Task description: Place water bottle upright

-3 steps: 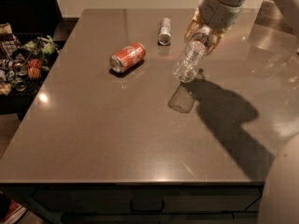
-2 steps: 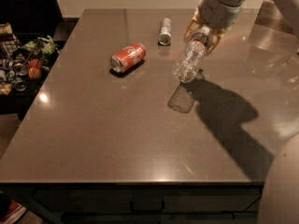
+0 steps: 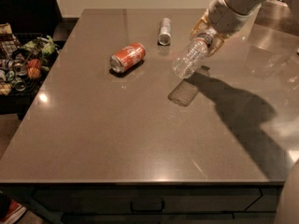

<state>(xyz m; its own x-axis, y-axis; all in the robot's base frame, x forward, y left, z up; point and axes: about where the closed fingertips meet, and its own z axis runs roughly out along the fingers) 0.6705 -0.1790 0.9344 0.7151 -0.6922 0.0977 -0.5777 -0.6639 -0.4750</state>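
My gripper [image 3: 209, 33] is at the upper right over the table and is shut on the neck end of the water bottle [image 3: 189, 58]. The bottle is clear and ribbed. It hangs tilted in the air, its base pointing down and to the left, above its own shadow on the table. Its cap is hidden between the fingers.
An orange-red soda can [image 3: 127, 57] lies on its side at the left of the bottle. A slim silver can [image 3: 164, 31] lies at the back. The brown table [image 3: 117, 134] has its front edge near the bottom. A basket of snacks [image 3: 21, 64] stands off the table's left side.
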